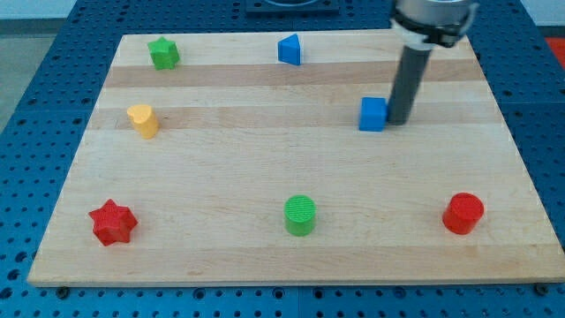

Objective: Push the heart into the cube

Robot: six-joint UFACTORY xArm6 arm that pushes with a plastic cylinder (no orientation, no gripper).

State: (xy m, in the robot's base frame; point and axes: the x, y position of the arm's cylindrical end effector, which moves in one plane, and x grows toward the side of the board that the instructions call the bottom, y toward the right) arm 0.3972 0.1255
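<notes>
On the pale wooden bench (256,163), going from the left, a red star-shaped block (112,221) sits at the near left corner. Farther back on the left side is a small yellow block (142,119) whose rounded lobes read as a heart. Beyond it, close to the far left corner, stands a green star-shaped block (163,53). Toward the middle, a blue wedge-like block with a triangular face (290,49) rests by the far edge. A green cylinder (300,215) stands almost straight in front of it by the near edge. Right of centre is a blue cube (373,114). The dark rod comes down from the far right, and my tip (397,121) rests just beside the cube's right face, close enough that I cannot tell whether they touch. The yellow heart therefore lies well apart from my tip, far to its left at about the same depth, with the cube between the two. The arm ends in this plain rod; no claw shows, so I cannot tell any open or closed state. At the near right stands a red cylinder (463,213).
</notes>
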